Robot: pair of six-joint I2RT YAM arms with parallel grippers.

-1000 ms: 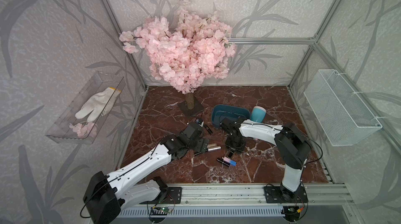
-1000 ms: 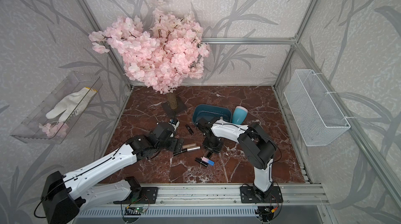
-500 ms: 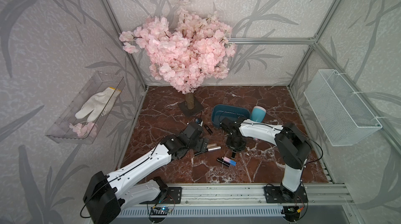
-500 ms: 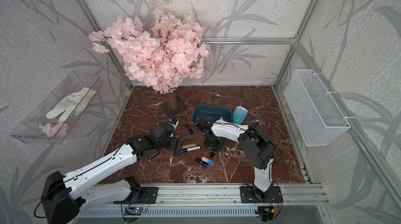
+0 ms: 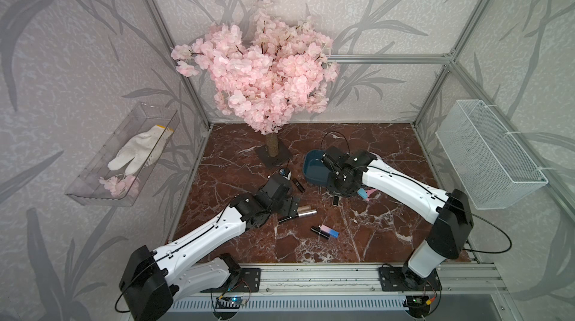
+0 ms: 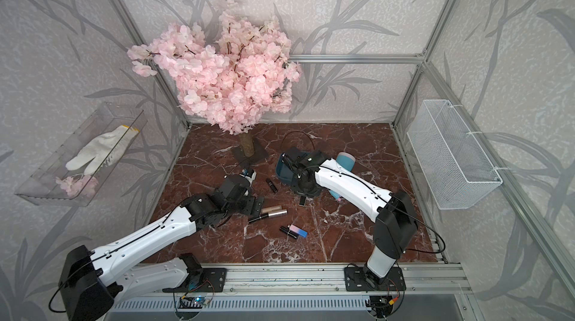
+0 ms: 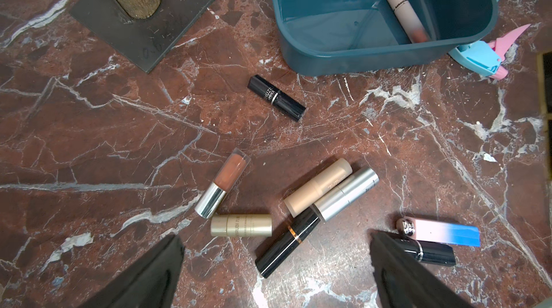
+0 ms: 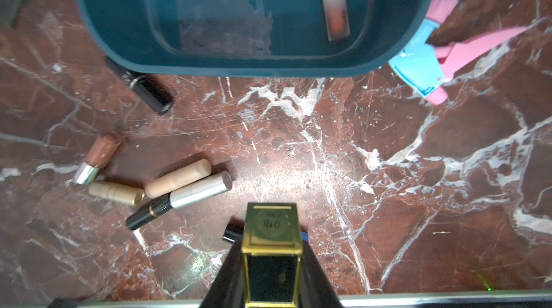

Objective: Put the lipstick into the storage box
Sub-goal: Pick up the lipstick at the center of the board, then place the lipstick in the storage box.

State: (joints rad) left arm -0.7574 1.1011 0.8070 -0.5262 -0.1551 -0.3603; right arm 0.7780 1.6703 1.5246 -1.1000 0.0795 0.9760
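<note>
Jutting lengthwise from right tool [image 8: 270, 243]: lipstick [image 8: 271, 226]

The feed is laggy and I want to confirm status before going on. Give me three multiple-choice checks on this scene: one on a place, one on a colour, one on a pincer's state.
1. Where does the pale tube with the reddish end lie?
A) on the marble floor
B) inside the storage box
C) in the wire basket

2. What colour is the square lipstick in the right pincer?
A) pink and blue
B) silver
C) black and gold

3. How does the left pincer stand?
A) open, holding nothing
B) shut on a lipstick
C) shut, empty

Answers:
1 B: both wrist views show it lying against the box's inner wall.
2 C: the right wrist view shows a gold frame round a black body.
3 A: its fingers stand wide apart and grip nothing.
</note>
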